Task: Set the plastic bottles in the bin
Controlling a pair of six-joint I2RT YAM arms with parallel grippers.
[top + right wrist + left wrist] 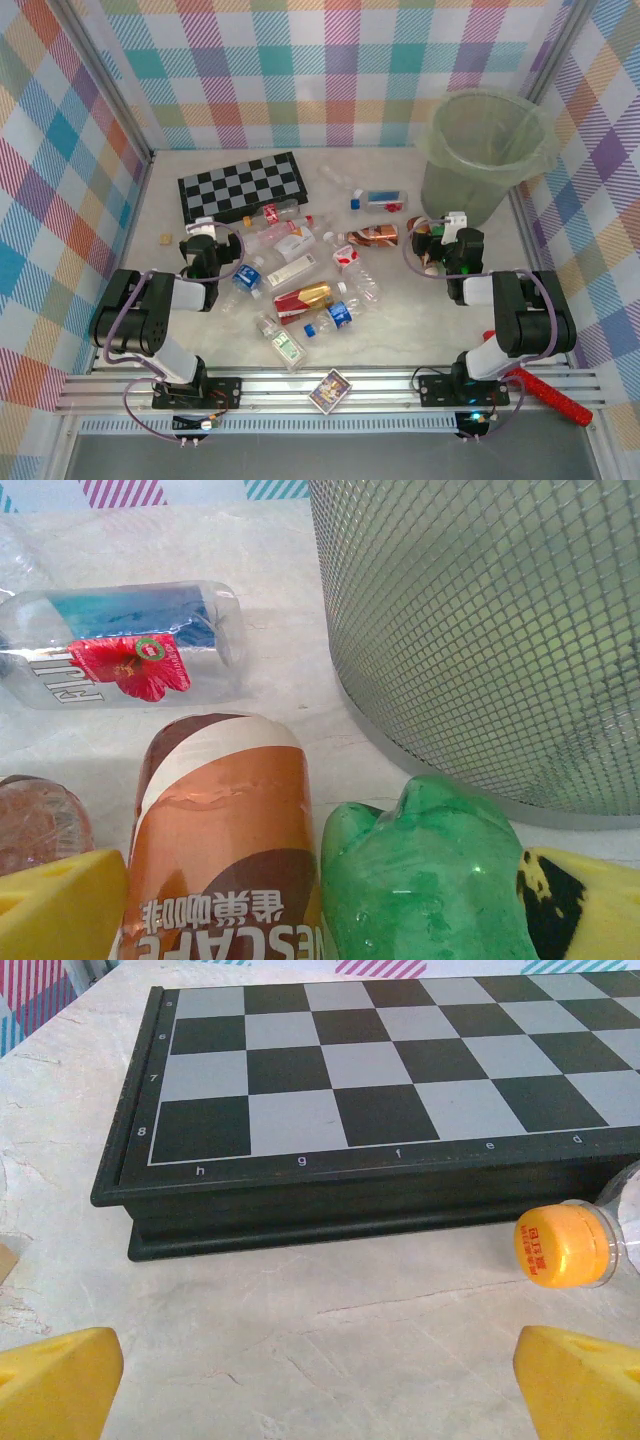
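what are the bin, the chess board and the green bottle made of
The bin has a fine grid mesh wall, metal or plastic, unclear which, with a thin filmy pale-green liner bag. The chess board looks like hard matte black plastic, perhaps painted wood, with printed squares. The green bottle is glossy translucent plastic, dented and crumpled.

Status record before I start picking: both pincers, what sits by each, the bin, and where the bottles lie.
left pincer: open, empty, low over the table, facing the chequered board
nearest to left: orange-capped bottle, ahead to its right, by the board's edge
right pincer: open, with a brown bottle and a green bottle lying side by side between its fingers
bin: upright, far right corner, just beyond the right pincer
bottles: scattered mid-table, lying down, none gripped
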